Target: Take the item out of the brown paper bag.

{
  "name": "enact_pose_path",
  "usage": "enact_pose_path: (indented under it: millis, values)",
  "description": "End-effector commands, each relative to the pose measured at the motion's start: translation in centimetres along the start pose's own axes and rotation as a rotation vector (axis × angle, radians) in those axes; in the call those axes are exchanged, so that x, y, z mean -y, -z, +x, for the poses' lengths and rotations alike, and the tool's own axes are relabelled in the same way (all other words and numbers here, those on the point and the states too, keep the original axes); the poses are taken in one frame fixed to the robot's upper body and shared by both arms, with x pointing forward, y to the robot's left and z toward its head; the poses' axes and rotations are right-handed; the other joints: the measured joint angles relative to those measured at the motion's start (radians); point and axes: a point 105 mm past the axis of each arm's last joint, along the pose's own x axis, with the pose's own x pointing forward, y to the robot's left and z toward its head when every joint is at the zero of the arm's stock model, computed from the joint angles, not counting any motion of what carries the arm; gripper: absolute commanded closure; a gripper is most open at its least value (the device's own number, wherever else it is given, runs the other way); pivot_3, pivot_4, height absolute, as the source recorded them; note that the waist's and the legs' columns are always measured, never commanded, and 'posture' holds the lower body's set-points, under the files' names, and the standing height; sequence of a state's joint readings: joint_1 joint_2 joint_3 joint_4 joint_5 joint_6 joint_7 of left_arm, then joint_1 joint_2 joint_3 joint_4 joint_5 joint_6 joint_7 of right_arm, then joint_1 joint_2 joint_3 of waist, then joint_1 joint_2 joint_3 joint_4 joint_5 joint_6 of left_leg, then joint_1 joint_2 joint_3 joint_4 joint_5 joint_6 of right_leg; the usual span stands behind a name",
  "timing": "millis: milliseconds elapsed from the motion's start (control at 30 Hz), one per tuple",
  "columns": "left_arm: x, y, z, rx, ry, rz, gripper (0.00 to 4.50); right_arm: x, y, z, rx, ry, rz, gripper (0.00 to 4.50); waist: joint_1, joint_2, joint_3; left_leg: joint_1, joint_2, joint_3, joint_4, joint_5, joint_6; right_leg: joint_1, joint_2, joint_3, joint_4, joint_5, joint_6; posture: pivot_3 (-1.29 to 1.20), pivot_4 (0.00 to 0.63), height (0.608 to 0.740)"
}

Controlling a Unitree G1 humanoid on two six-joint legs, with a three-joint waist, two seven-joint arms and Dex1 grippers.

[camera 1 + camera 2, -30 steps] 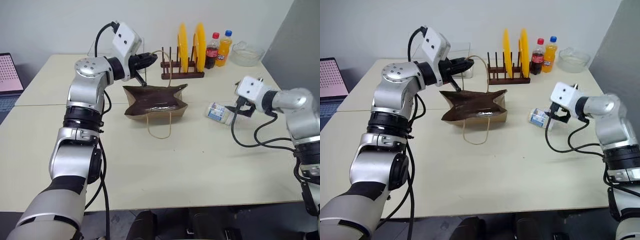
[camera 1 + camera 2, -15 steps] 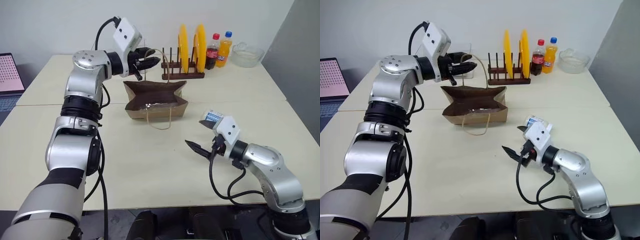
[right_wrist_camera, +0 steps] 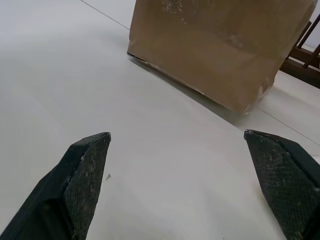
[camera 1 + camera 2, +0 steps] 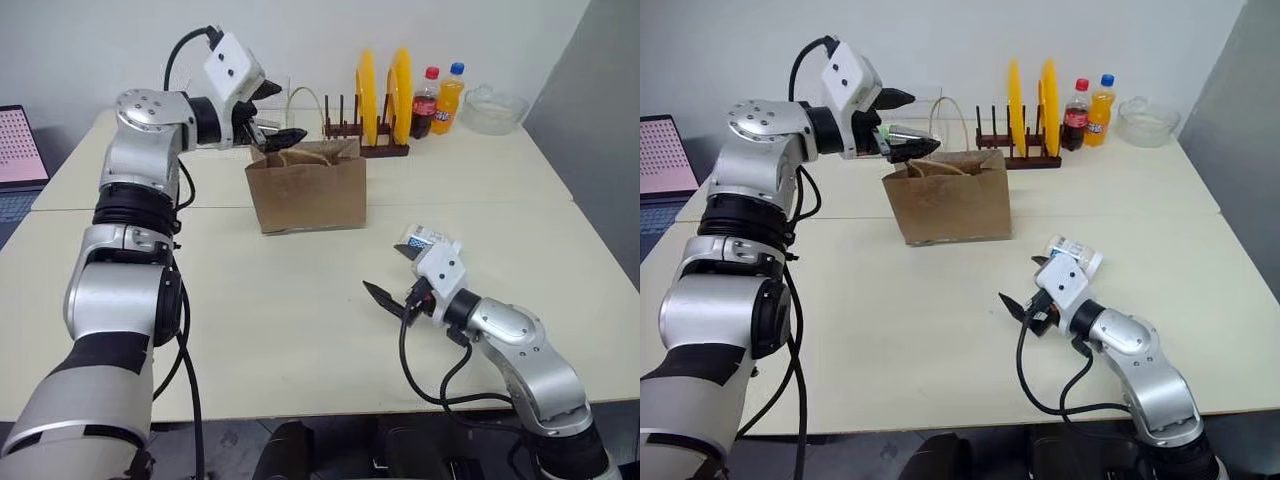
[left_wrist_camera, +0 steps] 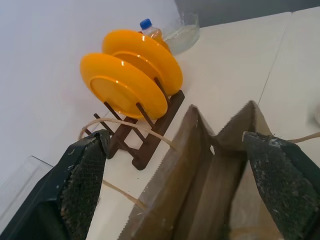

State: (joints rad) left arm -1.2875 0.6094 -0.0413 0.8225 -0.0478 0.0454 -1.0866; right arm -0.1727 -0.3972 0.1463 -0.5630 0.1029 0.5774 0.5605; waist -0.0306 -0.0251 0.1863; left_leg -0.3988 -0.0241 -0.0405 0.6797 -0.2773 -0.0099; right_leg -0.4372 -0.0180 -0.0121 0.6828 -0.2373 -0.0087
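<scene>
Item (image 4: 422, 238): small white bottle with blue print, lying on the table (image 4: 300, 320) out of the bag, to the right of it and well apart. My right wrist hides part of it in both eye views.

Brown paper bag (image 4: 308, 186) stands upright mid-table, mouth open at the top, one tan loop handle (image 4: 945, 108) arching above the rim. I cannot see inside it.

My right gripper (image 4: 398, 283) sits low over the table just in front of the item, fingers spread wide, nothing between them; its wrist view looks across bare tabletop at the bag's lower corner.

My left gripper (image 4: 270, 113) is up at the bag's rear left rim, fingers released and wide apart, holding nothing; the bag's serrated top edge shows between them in the wrist view.

Behind the bag: wooden plate rack (image 4: 366, 148) with two yellow plates (image 4: 398, 82), then a cola bottle (image 4: 425, 100), an orange soda bottle (image 4: 449, 96), a clear glass bowl (image 4: 492, 106). Laptop (image 4: 20, 150) at the far left edge
</scene>
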Motion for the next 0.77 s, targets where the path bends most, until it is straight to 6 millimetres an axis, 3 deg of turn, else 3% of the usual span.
enact_pose_path:
  millis: [33,100,233,333,400,500,533,667,767]
  values:
    - [-0.5,-1.8,-2.5,0.097,-0.047,-0.016,0.03,0.8,-1.2,-0.7,0.065,0.053,-0.046,0.00,-0.001,0.000,0.000,0.000,0.000,0.000,0.000,0.000,0.000,0.000,0.000,0.000,0.000,0.000,0.000,0.00,0.150,0.740]
    - [-0.1,-1.4,-3.5,0.112,-0.094,-0.059,0.03,1.0,-1.0,-1.2,0.072,0.082,-0.047,0.00,-0.001,0.000,0.000,0.000,0.000,0.000,0.000,0.000,0.000,0.000,0.000,0.000,0.001,0.000,0.000,0.00,0.150,0.740]
    - [2.9,1.3,-5.4,0.107,-0.280,-0.231,0.03,0.6,0.0,-2.1,0.081,0.136,-0.025,0.00,0.001,0.001,-0.001,0.000,0.001,-0.001,0.000,0.001,-0.003,0.001,-0.001,0.001,0.000,0.000,0.000,0.00,0.150,0.740]
    - [7.7,4.8,-6.7,0.063,-0.412,-0.307,0.03,0.4,0.7,-2.4,0.126,0.201,0.019,0.00,0.002,0.000,-0.003,0.001,0.000,-0.001,0.000,0.001,-0.002,0.001,-0.001,0.002,-0.001,0.000,0.000,0.00,0.150,0.740]
    - [9.3,5.6,-7.3,0.056,-0.511,-0.356,0.03,0.4,1.2,-2.7,0.136,0.238,0.052,0.00,0.008,-0.002,-0.003,0.003,0.000,-0.001,0.000,0.000,0.000,0.005,-0.001,0.002,-0.001,0.000,0.000,0.00,0.150,0.740]
    - [13.4,8.3,-7.7,-0.043,-0.538,-0.347,0.03,0.9,2.1,-3.1,0.171,0.328,0.122,0.00,0.019,-0.004,-0.005,0.004,0.000,-0.004,0.000,0.000,0.000,0.006,0.000,-0.001,-0.002,0.000,0.000,0.00,0.150,0.740]
    - [14.3,9.1,-8.0,-0.065,-0.543,-0.352,0.03,1.0,2.4,-3.2,0.176,0.346,0.137,0.00,0.023,-0.003,-0.005,0.012,0.000,-0.003,-0.002,0.000,0.000,0.014,0.000,0.000,-0.003,0.000,0.000,0.00,0.150,0.740]
    - [16.5,11.5,-8.8,-0.121,-0.577,-0.389,0.03,1.3,3.4,-3.3,0.175,0.381,0.153,0.00,0.027,-0.002,-0.006,0.026,0.000,-0.003,-0.004,-0.001,0.001,0.027,0.000,0.000,-0.007,-0.004,0.005,0.00,0.150,0.740]
    - [17.2,11.6,-8.8,-0.101,-0.584,-0.371,0.03,1.3,3.7,-3.2,0.171,0.381,0.151,0.00,0.028,-0.002,-0.006,0.026,0.000,-0.003,-0.004,-0.001,0.001,0.028,0.000,0.000,-0.007,-0.005,0.005,0.00,0.150,0.740]
